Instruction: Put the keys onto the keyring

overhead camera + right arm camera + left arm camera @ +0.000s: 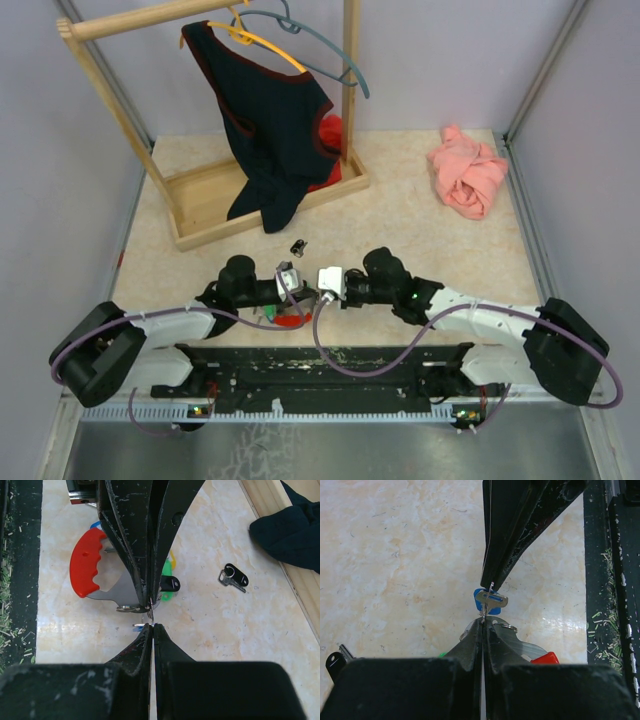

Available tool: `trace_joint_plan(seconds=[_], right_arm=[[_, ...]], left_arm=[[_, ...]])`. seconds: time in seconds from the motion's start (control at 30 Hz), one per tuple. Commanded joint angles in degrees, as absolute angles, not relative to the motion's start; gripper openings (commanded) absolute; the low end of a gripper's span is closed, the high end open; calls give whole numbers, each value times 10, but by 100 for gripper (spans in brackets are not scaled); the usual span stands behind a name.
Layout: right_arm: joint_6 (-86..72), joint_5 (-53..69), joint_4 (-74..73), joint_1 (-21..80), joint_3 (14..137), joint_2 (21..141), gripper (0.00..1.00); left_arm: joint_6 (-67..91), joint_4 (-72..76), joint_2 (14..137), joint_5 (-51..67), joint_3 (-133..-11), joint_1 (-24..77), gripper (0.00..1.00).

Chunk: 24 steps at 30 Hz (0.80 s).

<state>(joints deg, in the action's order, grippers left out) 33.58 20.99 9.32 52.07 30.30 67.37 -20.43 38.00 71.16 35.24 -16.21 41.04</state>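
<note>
Both arms fold inward low over the near edge of the table (430,250), tips meeting nose to nose at its middle. Left gripper (483,624) fingers pressed together, right gripper (151,626) fingers likewise, each pinching the thin wire keyring (484,611) strung between them. One blue-headed key (490,600) hangs on that wire. Beneath lie one red-handled metal piece (82,570), one green-headed key (166,592) and one black-headed key (171,584). A second black key (234,576) lies alone just beyond, open tabletop around it. Far left: wooden rack (200,215) with dark garment (270,130). Far right corner: one pink cloth (467,172).
</note>
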Motion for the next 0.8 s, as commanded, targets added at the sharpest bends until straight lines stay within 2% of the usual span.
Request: trace_joint_plan(seconds=[0.0, 0.77], right_arm=[[349, 208, 103, 527, 318, 678, 0], [355, 199, 106, 534, 320, 686, 0]], left_arm=[[-209, 384, 711, 368, -176, 411, 1], [-207, 388, 712, 378, -176, 412, 1]])
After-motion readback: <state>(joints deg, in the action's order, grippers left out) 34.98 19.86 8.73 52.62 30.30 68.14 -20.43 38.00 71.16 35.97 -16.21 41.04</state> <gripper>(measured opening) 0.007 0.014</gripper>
